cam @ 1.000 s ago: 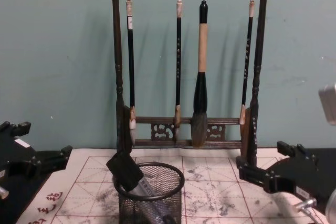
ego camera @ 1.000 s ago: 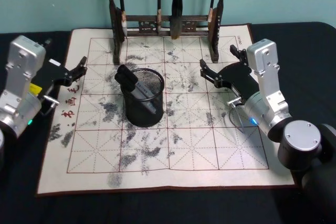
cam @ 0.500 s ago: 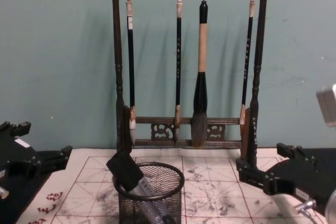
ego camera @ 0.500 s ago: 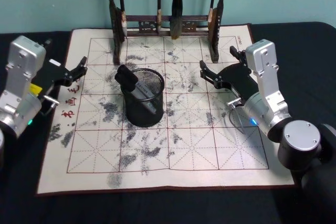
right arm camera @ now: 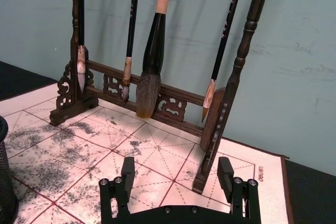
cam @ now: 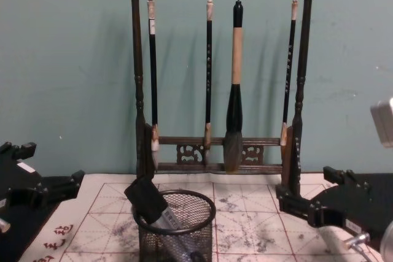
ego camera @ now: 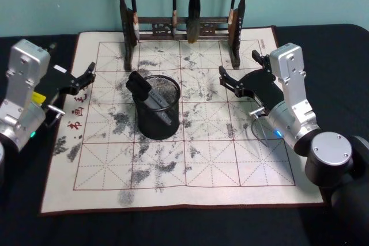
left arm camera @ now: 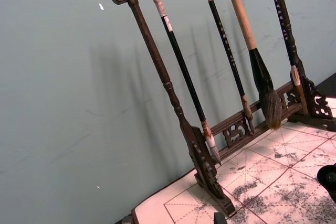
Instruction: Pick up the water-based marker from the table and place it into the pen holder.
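— Far left first?

— Left gripper (ego camera: 86, 76), hanging over the left edge of the paper mat (ego camera: 230, 159), near the red characters. Fingers spread apart, nothing between them. Well apart from the cup.

— Same from the chest view?

— Low at the left edge there (cam: 58, 186), dark and level, empty-handed.

— And next along?

— Pen holder (ego camera: 157, 106), a round black mesh cup, upright on the mat left of centre. Marker (ego camera: 145, 91) already inside, leaning, black cap poking above the rim on the left side, grey barrel slanting down within the mesh.

— Visible lower down too?

— Yes: cup (cam: 175, 232) at the bottom of the chest view, marker (cam: 147, 199) tilted with its cap above the rim toward the left.

— Behind the cup?

— Brush rack (ego camera: 183, 26), dark wood, at the far edge of the mat, four brushes hung from the top bar. Thick brush (cam: 233, 115) third along, tan handle, dark bristles. Same rack (left arm camera: 202, 153) in the left wrist view, with a carved dragon head on the bar.

— Then the right side?

— Right gripper (ego camera: 230, 82), over the mat right of the cup and just in front of the rack's right post. Jaws wide open, gripping nothing. In the right wrist view (right arm camera: 178, 178), two black fingers apart, bare mat between them, the rack's post just beyond. In the chest view (cam: 301, 204), low at the right.
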